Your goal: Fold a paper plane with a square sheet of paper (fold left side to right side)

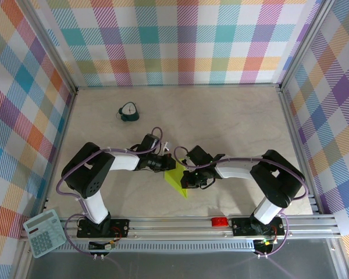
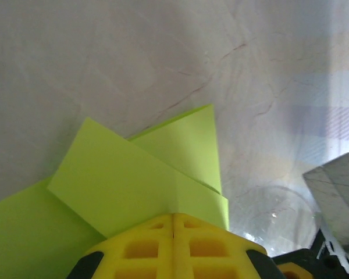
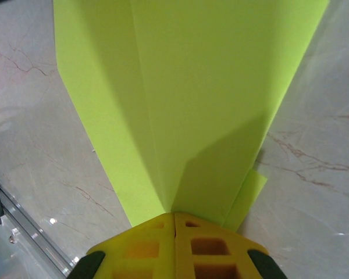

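Featherlight, floppy lime paper (image 1: 175, 174), centre frame, clamped by left gripper (image 2: 173, 218) and right gripper (image 3: 174, 216), jaws together. Best pinched along the stiffer folded edges.

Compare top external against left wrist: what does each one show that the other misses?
Top external adds the teal clock, calculator, red block, left arm and right arm. Left wrist adds close detail: overlapping flaps, with the left tool shut on them. Both show the folded lime paper and the marbled table.
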`<state>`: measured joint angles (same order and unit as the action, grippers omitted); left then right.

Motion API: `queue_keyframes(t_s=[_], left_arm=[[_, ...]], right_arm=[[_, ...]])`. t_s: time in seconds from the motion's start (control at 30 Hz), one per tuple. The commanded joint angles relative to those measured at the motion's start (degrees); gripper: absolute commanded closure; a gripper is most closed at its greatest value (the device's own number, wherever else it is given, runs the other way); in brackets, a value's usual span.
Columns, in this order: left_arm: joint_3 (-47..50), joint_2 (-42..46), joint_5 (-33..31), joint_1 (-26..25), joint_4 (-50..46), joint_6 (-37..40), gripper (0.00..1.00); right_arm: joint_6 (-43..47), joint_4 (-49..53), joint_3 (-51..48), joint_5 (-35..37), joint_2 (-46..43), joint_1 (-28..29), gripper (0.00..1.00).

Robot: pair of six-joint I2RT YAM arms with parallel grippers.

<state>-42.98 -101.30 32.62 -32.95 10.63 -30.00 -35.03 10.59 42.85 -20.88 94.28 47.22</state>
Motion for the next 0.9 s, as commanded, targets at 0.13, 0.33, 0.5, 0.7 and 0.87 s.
queue_keyframes(t_s=[0.13,0.33,0.5,0.7,0.87], left_arm=[[0.5,-1.1,-5.7,-0.8,-5.3,1.9,1.0],[1.7,-0.1,-6.5,-1.4,-6.3,1.7,1.0],[1.6,0.0,-6.8,-1.5,-6.6,2.0,1.0],[1.3,-0.4,-6.5,-1.7,-6.5,2.0,1.0],[1.3,-0.4,-6.8,-1.7,-6.8,2.0,1.0]], right_arm=[[0.2,5.5,0.4,0.1,-1.4,-0.3,1.0],[-4.0,-0.8,0.8,-2.6,-4.8,-0.3,1.0],[-6.1,-5.6,0.6,-2.1,-3.8,-0.3,1.0],[-7.4,-9.6,2.0,0.3,0.4,-0.3,1.0],[-7.6,-11.1,3.3,2.8,2.5,-0.3,1.0]])
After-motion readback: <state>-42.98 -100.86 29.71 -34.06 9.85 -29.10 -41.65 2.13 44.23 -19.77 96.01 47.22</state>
